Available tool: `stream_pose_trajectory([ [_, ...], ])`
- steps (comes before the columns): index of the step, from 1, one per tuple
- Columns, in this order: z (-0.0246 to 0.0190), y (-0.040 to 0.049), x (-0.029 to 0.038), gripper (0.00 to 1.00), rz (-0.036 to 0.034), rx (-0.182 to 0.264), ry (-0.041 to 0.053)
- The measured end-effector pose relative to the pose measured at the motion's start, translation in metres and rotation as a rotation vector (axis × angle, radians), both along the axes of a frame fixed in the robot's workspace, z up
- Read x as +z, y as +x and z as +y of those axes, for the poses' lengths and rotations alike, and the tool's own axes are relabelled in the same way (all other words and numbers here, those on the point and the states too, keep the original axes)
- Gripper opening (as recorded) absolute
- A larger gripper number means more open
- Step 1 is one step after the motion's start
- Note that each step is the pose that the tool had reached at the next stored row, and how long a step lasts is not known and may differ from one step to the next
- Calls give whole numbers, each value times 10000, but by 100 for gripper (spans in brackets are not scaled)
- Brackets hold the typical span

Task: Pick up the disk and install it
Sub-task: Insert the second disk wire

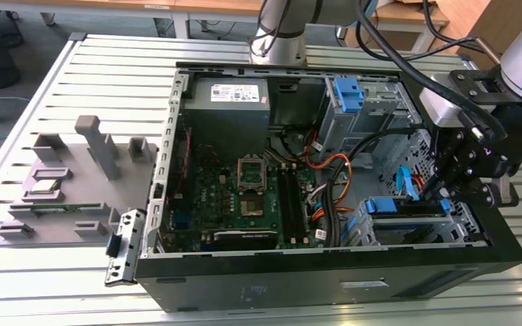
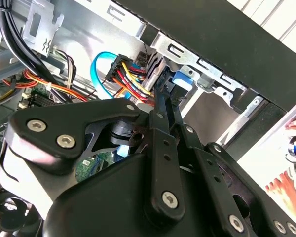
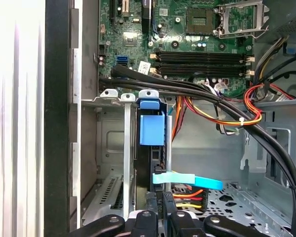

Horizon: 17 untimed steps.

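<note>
Exterior view first: the black, jointed metal gripper [image 1: 450, 192] hangs at the exterior view's right of an open computer case [image 1: 334, 272], reaching down into the drive cage [image 1: 415, 224] near the case's front corner. Its fingers are closed; its linkage plates are studded with round screw heads. The disk [image 1: 409, 209], a flat slab edged with glossy blue plastic rails, sits on edge in that cage directly beneath the gripper. In the first wrist view the disk [image 3: 151, 148] stands upright in a slot between thin stamped sheet-metal dividers, a blue tab at its end. Just beside it a flat, light-blue ribbon-like cable [image 3: 187, 179] crosses over bundled red, yellow and orange wires [image 3: 222, 116]. Farther inward lies the green motherboard [image 1: 242, 197], with its square socket and long memory slots. A grey boxy power supply [image 1: 229, 102] fills the far corner. The case rests on a ribbed, pale metal worktop [image 1: 43, 285], which also carries grey blocky fixtures [image 1: 71, 176].
</note>
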<state>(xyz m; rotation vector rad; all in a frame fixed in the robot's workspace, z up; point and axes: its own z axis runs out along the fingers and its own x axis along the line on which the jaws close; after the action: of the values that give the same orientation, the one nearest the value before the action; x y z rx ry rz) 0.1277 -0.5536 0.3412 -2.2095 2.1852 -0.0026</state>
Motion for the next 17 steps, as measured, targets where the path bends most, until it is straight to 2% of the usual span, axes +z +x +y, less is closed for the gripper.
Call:
stream_pose_trajectory([
  [17, -12, -3, -32, 17, 0, 0, 3],
])
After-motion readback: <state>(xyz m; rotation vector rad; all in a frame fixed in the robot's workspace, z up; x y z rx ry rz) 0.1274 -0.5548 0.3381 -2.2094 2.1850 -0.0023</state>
